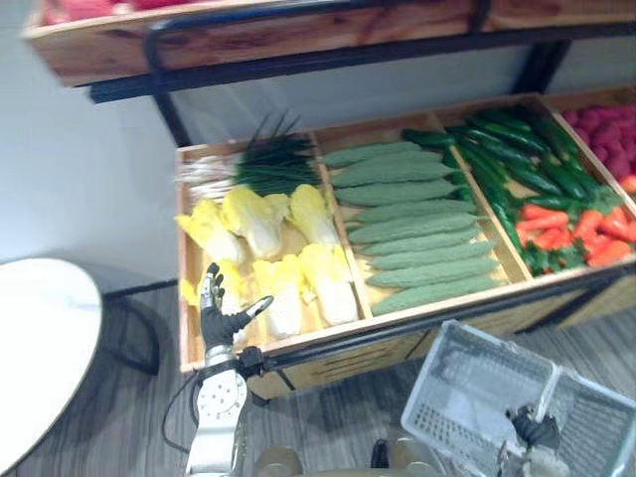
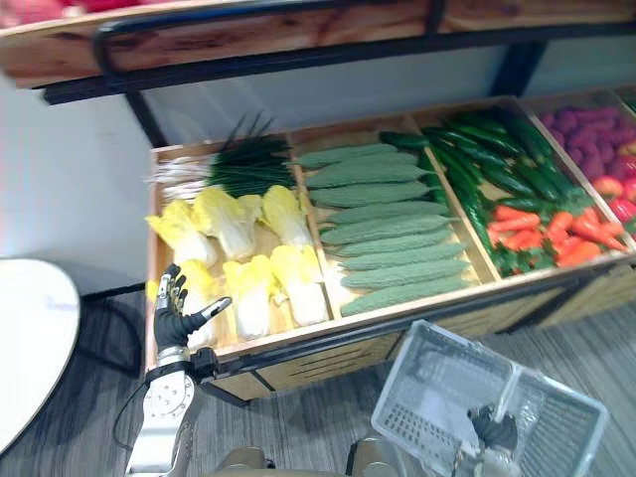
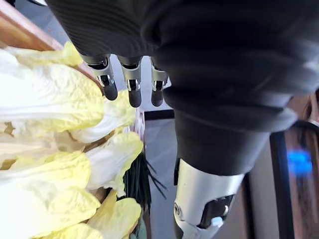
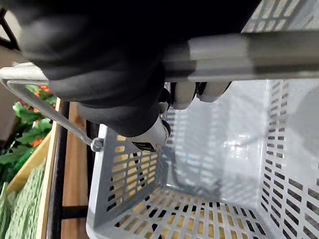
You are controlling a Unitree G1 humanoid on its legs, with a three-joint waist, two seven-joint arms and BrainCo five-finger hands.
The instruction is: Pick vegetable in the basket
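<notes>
Wooden crate [image 1: 185, 298] of cabbages [image 1: 253, 221], left hand [image 1: 217, 320] open above, empty.

Soft, even light falls from above on the produce stand [image 1: 328, 370]. The upper shelf [image 1: 248, 45] casts a shadow band on the wall [image 1: 298, 94] behind. The round white table [image 1: 40, 348] at near left glares. In the left wrist view, cabbage leaves [image 3: 45, 99] wash nearly white. The basket [image 4: 239, 149] floor carries a pale sheen.

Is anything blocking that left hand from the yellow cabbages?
Nothing visible. The open left hand hangs at the crate's front corner, cabbages right by its fingers. The right hand holds the empty basket lower, beyond the crate's front.
</notes>
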